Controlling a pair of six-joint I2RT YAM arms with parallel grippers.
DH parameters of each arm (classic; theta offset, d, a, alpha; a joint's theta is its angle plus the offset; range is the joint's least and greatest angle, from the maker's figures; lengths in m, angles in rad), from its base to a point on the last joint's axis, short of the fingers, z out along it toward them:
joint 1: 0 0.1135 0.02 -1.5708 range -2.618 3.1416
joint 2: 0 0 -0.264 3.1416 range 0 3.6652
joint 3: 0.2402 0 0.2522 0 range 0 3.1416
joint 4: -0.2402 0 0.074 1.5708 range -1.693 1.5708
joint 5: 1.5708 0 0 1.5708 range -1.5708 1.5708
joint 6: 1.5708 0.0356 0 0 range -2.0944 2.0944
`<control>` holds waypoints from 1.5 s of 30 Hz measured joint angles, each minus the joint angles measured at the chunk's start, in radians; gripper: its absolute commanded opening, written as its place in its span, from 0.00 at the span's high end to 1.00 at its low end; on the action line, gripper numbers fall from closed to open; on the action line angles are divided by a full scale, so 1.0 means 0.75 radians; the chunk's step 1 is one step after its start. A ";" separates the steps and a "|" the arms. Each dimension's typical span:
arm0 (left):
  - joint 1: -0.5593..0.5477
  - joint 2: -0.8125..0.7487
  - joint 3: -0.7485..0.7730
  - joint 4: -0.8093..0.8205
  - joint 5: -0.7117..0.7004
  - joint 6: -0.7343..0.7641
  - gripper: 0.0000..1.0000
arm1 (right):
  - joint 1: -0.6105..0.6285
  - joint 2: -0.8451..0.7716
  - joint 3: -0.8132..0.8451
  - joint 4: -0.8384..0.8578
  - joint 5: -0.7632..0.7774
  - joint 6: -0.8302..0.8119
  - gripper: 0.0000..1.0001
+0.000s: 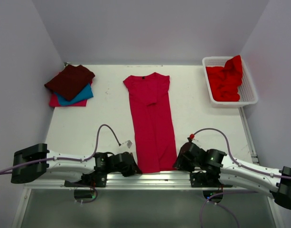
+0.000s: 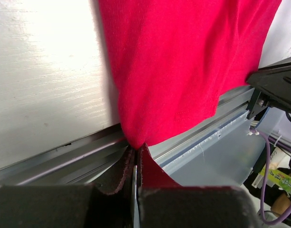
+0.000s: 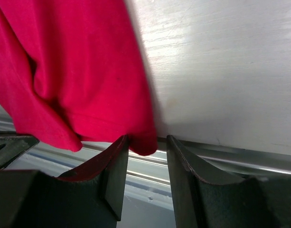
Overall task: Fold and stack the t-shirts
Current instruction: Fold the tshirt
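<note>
The left hand [image 2: 136, 159] was clamped on the near hem corner of the crimson shirt [image 1: 152, 123]. The right hand [image 3: 146, 142] was held apart around the other corner. This shirt was laid narrowed at mid surface [image 1: 102, 114]. Three shirts [image 1: 69, 88] were stacked far left. One red shirt [image 1: 226, 80] was left in the basket [image 1: 250, 97], and what lay under it could not be seen.

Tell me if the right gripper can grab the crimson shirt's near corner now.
Probably yes: the right gripper stands open, a corner of the crimson shirt between its fingers, nothing blocking.
</note>
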 measured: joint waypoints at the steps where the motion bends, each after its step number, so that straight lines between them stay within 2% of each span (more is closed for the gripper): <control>1: -0.001 0.004 0.001 0.003 -0.001 0.001 1.00 | 0.000 0.002 -0.008 0.021 -0.010 0.005 0.60; 5: -0.002 0.010 0.001 0.015 -0.001 0.001 1.00 | 0.003 0.056 -0.036 0.144 -0.049 0.027 0.75; 6: -0.002 0.011 0.001 0.016 -0.001 0.001 1.00 | 0.003 0.074 -0.041 0.173 -0.060 0.035 0.89; 7: -0.002 0.011 0.001 0.016 -0.001 0.001 1.00 | 0.005 0.096 -0.047 0.211 -0.070 0.031 0.98; 8: -0.002 0.011 0.001 0.017 -0.001 0.001 1.00 | 0.007 0.126 -0.056 0.248 -0.082 0.041 1.00; 14: -0.012 -0.016 0.001 -0.003 -0.021 0.003 1.00 | 0.009 0.169 -0.055 0.330 -0.102 0.038 1.00; 24: -0.030 -0.081 0.108 -0.281 -0.180 0.089 1.00 | 0.009 0.044 0.022 0.105 0.022 -0.051 1.00; 34: -0.029 -0.041 0.267 -0.377 -0.253 0.206 1.00 | 0.008 0.179 0.158 0.072 0.081 -0.184 1.00; 45: -0.029 -0.028 0.393 -0.480 -0.408 0.335 1.00 | 0.008 0.291 0.419 0.033 0.251 -0.364 1.00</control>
